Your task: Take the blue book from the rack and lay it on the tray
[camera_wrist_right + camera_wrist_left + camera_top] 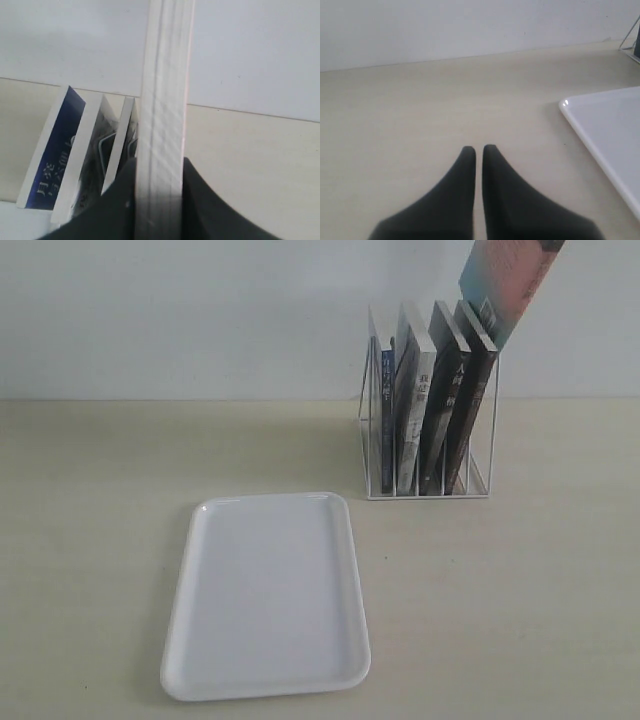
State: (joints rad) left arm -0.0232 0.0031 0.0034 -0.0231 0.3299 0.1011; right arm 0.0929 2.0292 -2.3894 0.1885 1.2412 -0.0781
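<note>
A teal-and-red book [510, 275] is pinched by the right gripper [159, 162] above the rack [428, 496], the blue book [386, 415] being seen inside it, so the wrong volume may be laid on the tray [265, 695]; the left gripper [478, 150] is pressed together.

Pale beige tabletop [540, 590], matte, a book rack on its right half. Plain off-white wall [200, 310] behind. Four books stand side by side: blue book, grey-spined book [408, 415], black-spined book [438, 405], second black-spined book [470, 415]. Teal and red-orange book [510, 278] is up in the air and tilted, top cut off by the frame, lower corner just beside the second black-spined book's top; contact unclear. Right wrist view shows its white page edge.
</note>
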